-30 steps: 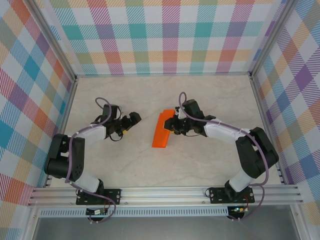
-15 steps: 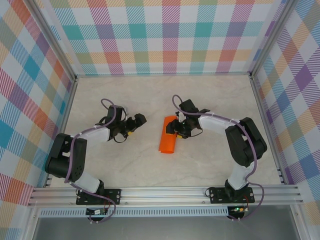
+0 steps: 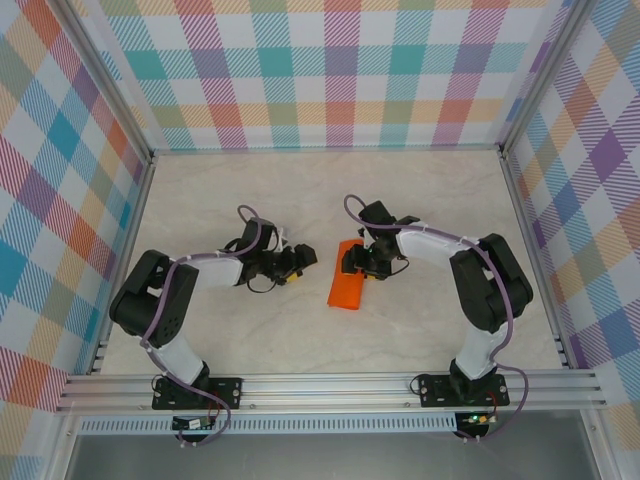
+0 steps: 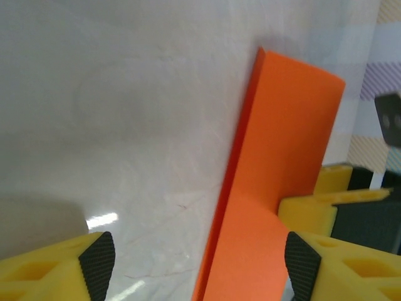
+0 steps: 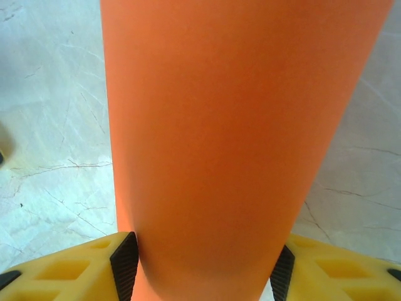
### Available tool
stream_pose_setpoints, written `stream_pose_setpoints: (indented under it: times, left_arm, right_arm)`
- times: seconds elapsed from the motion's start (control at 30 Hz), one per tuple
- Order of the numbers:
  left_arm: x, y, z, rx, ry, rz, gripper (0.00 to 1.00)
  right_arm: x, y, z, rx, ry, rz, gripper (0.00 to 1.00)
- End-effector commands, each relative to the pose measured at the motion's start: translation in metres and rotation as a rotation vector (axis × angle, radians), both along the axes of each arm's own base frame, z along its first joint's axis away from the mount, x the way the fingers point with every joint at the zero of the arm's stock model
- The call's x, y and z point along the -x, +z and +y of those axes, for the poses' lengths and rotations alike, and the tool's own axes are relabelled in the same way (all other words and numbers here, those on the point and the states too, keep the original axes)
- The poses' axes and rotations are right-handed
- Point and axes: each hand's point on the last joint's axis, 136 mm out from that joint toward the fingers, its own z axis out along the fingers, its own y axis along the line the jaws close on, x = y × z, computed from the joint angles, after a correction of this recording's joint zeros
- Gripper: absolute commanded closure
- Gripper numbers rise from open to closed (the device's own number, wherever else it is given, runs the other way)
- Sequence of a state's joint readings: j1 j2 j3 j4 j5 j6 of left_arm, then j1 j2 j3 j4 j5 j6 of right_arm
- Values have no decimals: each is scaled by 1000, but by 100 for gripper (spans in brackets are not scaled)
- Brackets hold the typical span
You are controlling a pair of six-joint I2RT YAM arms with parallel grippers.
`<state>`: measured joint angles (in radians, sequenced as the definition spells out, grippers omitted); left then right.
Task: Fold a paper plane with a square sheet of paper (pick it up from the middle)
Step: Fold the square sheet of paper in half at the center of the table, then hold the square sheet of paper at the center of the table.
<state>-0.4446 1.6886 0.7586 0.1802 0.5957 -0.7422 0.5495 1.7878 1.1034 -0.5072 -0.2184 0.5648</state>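
The square sheet of paper (image 3: 344, 291) is bright orange and lies folded into a narrow strip mid-table, slanting from far right to near left. My right gripper (image 3: 353, 264) sits over its far end. In the right wrist view the paper (image 5: 238, 125) bulges upward between the two black pads (image 5: 124, 266), its edges touching both, and the right gripper (image 5: 203, 266) stands open. My left gripper (image 3: 303, 262) is just left of the strip, open. In the left wrist view the left gripper (image 4: 199, 268) has the paper's (image 4: 282, 144) long edge between its jaws, nearer the right pad.
The pale marble-patterned tabletop (image 3: 250, 330) is walled by checked panels on three sides (image 3: 330, 70). An aluminium rail (image 3: 330, 388) runs along the near edge, with both arm bases bolted to it.
My left gripper has travelled right, up to the paper, and its jaws have narrowed a little. The right gripper's jaws have widened. The strip has shifted slightly toward the near right.
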Motion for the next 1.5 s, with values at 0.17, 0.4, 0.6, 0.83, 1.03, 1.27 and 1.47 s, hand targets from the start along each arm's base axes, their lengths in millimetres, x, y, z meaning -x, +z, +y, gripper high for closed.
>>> stream_pose_setpoints:
  times: [0.17,0.4,0.6,0.83,1.03,1.27,1.47]
  left_arm:
    - [1,15,-33,106,-125,-23,35]
    - [4,18,-51,189,-177,-10,42]
    - [13,18,-59,231,-192,2,43]
    - [19,8,-65,227,-193,34,48]
    - [17,9,-72,257,-205,40,53]
    - [19,13,-77,296,-222,42,64]
    - [17,13,-79,298,-222,43,74]
  right_arm:
    - [4,22,4,-92,23,-54,38]
    - [3,23,-1,-136,-28,-43,37]
    - [1,22,-4,-161,-74,-30,37]
    - [-1,19,-5,-176,-100,-11,37]
    - [-2,20,-6,-192,-106,-7,38]
    - [-3,21,-7,-200,-113,-8,38]
    - [-3,20,-9,-200,-117,-5,38]
